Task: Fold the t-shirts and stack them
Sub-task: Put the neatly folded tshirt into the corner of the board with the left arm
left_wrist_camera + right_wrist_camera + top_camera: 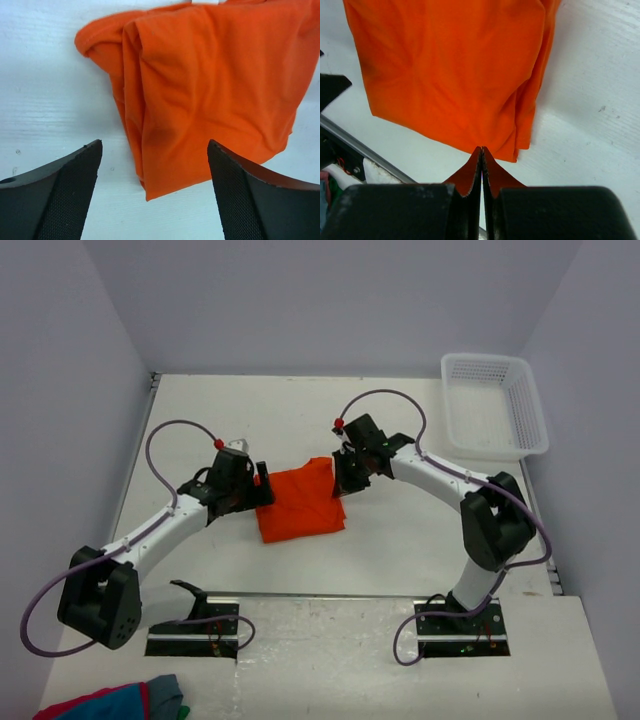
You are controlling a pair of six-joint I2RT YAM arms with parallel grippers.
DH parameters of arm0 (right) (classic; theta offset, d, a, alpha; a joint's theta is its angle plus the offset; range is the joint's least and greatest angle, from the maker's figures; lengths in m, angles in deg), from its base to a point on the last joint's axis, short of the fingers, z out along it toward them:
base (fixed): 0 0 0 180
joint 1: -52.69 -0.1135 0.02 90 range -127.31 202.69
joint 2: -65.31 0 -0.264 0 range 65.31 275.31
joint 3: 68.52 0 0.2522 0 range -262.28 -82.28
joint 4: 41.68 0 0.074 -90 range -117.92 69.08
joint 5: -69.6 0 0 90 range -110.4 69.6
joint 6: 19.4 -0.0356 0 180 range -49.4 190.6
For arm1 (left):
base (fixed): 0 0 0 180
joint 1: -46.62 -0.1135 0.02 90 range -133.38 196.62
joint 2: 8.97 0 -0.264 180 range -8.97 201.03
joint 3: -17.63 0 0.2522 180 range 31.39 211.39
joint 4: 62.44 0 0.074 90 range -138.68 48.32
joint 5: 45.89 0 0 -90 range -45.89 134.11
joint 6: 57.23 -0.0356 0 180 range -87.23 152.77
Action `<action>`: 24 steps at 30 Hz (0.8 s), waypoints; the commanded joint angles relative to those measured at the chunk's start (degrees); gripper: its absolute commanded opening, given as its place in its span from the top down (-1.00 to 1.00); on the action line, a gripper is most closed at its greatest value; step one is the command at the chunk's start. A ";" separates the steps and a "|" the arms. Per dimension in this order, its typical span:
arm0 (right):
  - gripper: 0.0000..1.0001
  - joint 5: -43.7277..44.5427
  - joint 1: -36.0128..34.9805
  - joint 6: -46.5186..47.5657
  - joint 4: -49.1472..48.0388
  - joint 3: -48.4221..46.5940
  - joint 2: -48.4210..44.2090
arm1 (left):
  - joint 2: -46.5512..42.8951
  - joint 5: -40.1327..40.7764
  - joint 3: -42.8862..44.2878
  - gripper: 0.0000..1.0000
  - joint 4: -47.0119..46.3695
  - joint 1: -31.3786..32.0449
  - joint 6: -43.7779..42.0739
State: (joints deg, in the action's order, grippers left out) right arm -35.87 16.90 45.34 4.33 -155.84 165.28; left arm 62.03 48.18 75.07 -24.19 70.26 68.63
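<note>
A folded orange t-shirt (300, 502) lies near the middle of the tabletop (400, 540). The left end effector (262, 485) sits at the shirt's left side, fingers spread wide apart and holding nothing. The right end effector (345, 475), at the shirt's far right corner, has its fingers pressed together; whether they pinch cloth cannot be told. A white basket (530, 410) occupies the far right corner.
</note>
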 commanded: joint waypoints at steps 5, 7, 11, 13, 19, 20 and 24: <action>1.00 0.53 3.44 2.40 -3.16 4.55 -4.77 | -5.17 -6.53 -10.97 -0.80 -4.71 -3.42 3.52; 1.00 0.09 4.06 2.23 -4.21 5.88 -6.44 | -5.61 -9.07 -12.65 -0.81 -7.52 -5.53 3.34; 1.00 -0.88 4.33 1.53 -5.18 7.90 -8.64 | -4.82 -15.67 -16.87 -0.82 -13.67 -9.31 3.69; 1.00 -1.59 4.33 1.44 -5.35 7.99 -9.17 | -3.95 -18.31 -18.89 -0.82 -17.96 -10.19 4.31; 1.00 -1.32 4.59 1.09 -5.27 8.34 -9.96 | 1.76 -22.71 -20.92 -0.81 -23.44 -10.98 6.06; 1.00 -1.06 4.59 0.91 -5.35 8.52 -10.22 | 2.38 -22.88 -20.92 -0.81 -25.52 -10.98 6.15; 1.00 -1.41 5.29 1.00 -5.44 8.87 -11.19 | 3.44 -20.69 -20.57 -0.81 -24.58 -10.98 5.63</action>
State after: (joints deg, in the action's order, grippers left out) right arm -36.44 21.66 46.24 0.62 -147.36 157.10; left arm 63.58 26.44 56.43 -50.33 59.74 74.25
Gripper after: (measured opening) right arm 0.003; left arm 0.905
